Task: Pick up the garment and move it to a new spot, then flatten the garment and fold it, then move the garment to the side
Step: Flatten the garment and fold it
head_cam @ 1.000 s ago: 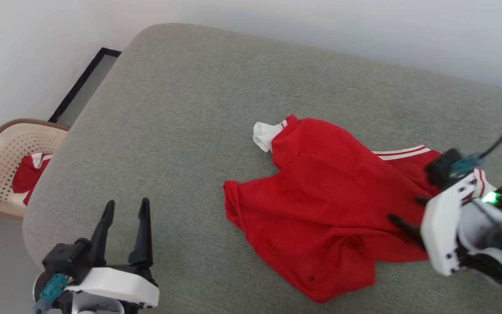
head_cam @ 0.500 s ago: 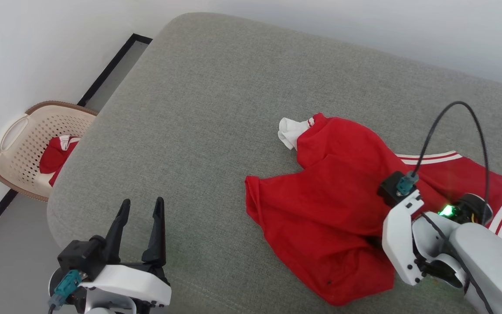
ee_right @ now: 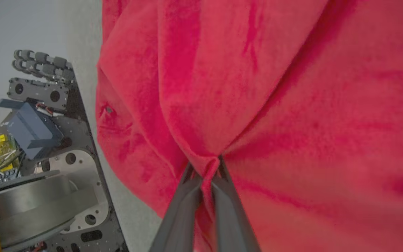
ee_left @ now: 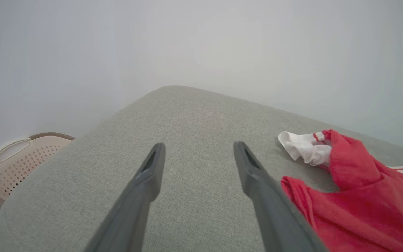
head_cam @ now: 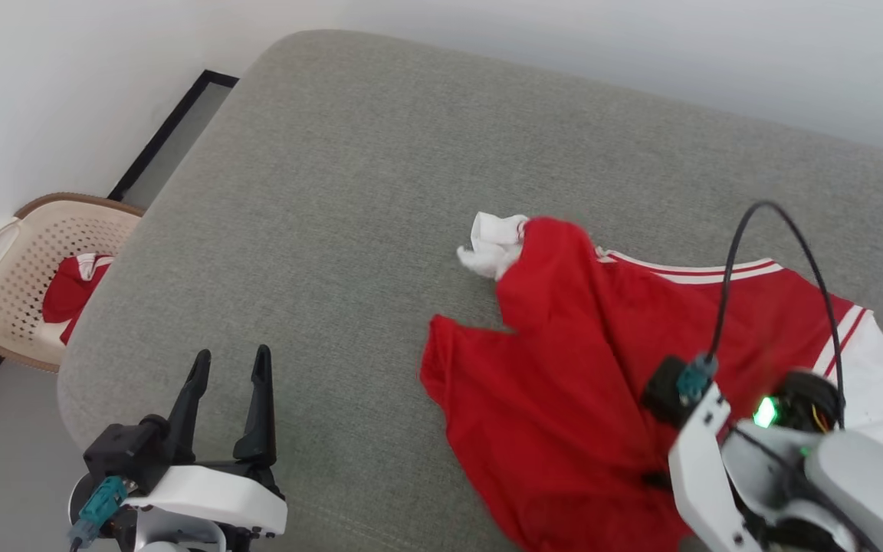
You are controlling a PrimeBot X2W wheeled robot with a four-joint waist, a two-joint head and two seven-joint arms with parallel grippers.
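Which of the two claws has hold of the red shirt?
The right claw, shut on a pinch of the shirt; the left claw is open, empty.

right tool (ee_right: 205,166) has pinched and tugged the garment (head_cam: 564,383)

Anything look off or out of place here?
Nothing damaged. The shirt lies crumpled on the cushion, its white sleeve end bunched up, with a fold pinched in the right pincer. Another red garment sits in the basket.
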